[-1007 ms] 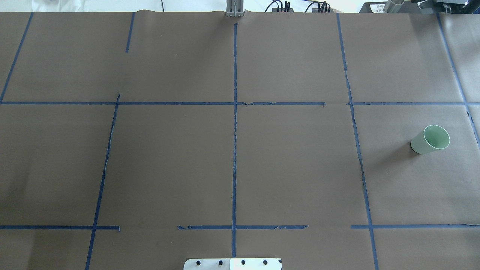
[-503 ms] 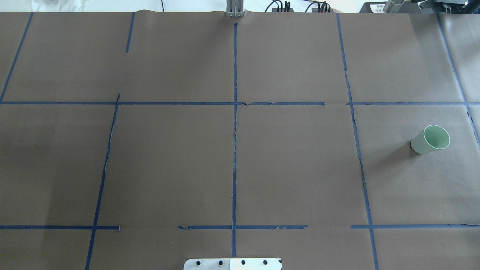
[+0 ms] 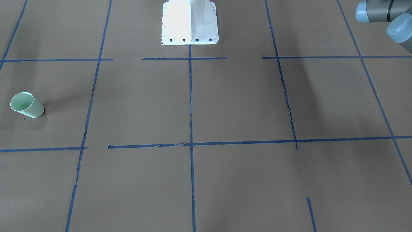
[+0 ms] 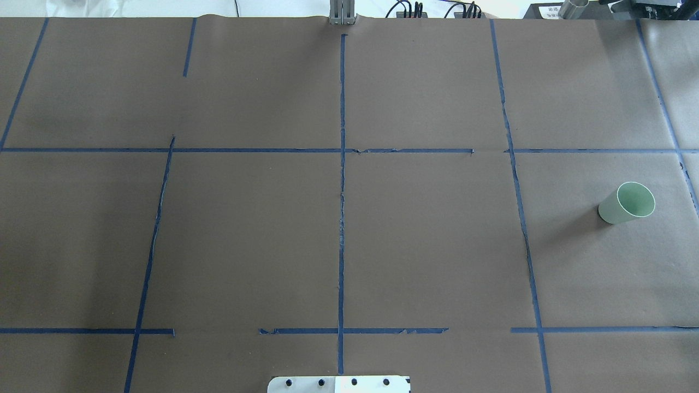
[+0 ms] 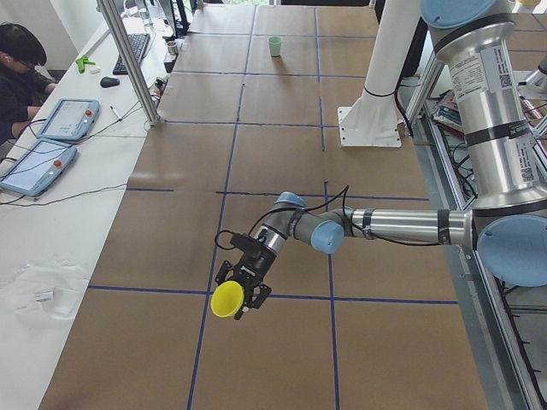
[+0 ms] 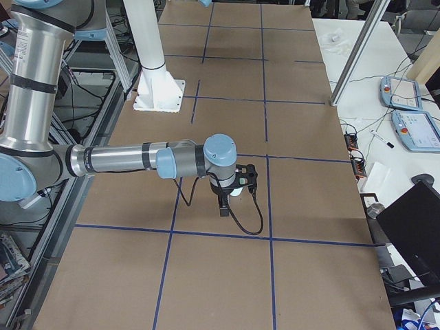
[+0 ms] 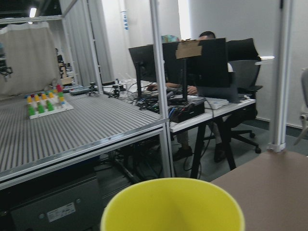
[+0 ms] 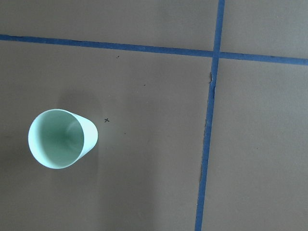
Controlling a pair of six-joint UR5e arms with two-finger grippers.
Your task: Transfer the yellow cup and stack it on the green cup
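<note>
Currently yellow cup (image 5: 227,300) sits at left tool (image 5: 238,293), axis near horizontal, mouth pointing away; green cup (image 4: 627,203) stands upright well apart, almost under right tool (image 6: 229,194), the nearer arm; left tool is closed on its cup, right tool is open.

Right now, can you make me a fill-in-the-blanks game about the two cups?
The yellow cup is at the tip of the ___ arm.
The green cup stands on the table with its mouth facing ___.
The right wrist camera looks straight down on the ___ cup.
The tape lines are ___.
Missing words: left, up, green, blue.
</note>
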